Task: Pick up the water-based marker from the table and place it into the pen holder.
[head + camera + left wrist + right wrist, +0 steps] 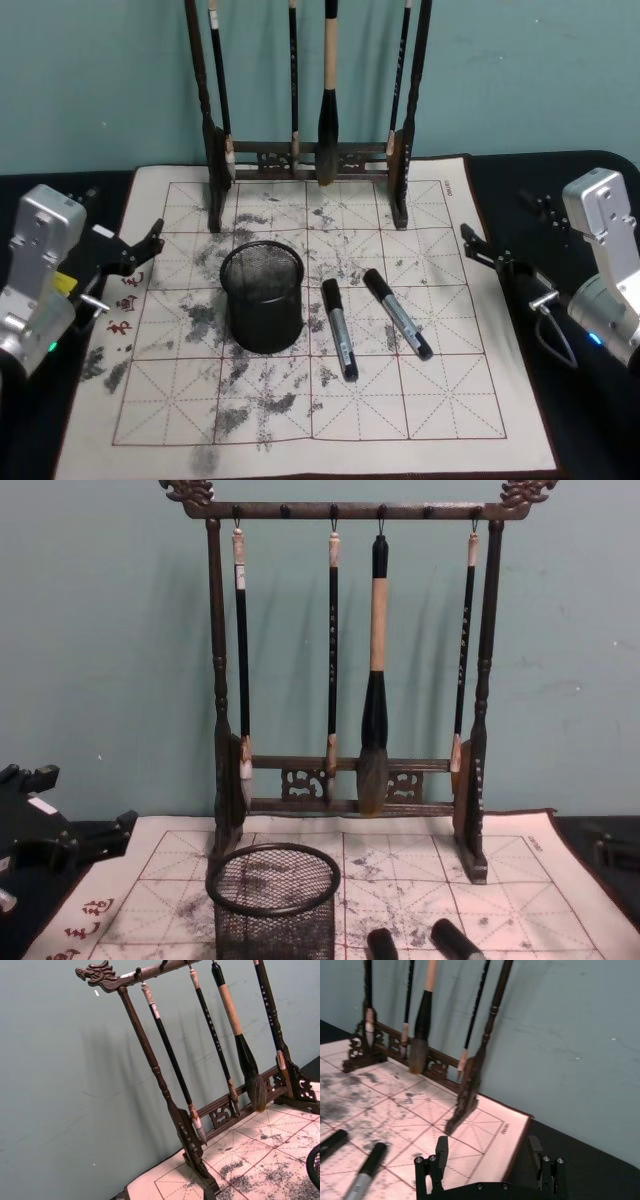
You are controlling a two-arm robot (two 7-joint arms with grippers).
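**Markers on mat, arms at either side**

Pen holder (262, 298): upright on the ink-stained mat (440, 420), left of centre; left marker (338, 328) and right marker (397, 313): lying just right of it, apart; labels unreadable, so the water-based one cannot be told; chest view crops both to cap ends; left gripper (150, 242): at mat's left edge, jaws' state cannot be told; right gripper (488, 1146): at mat's right edge, jaws released, empty.

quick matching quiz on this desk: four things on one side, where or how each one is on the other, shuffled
1 pen holder
2 two markers
3 thickest brush
4 right gripper

a hanging from the brush rack
b open, by the mat's right edge
c upright on the mat
d lying flat on the mat

Pairs: 1-c, 2-d, 3-a, 4-b
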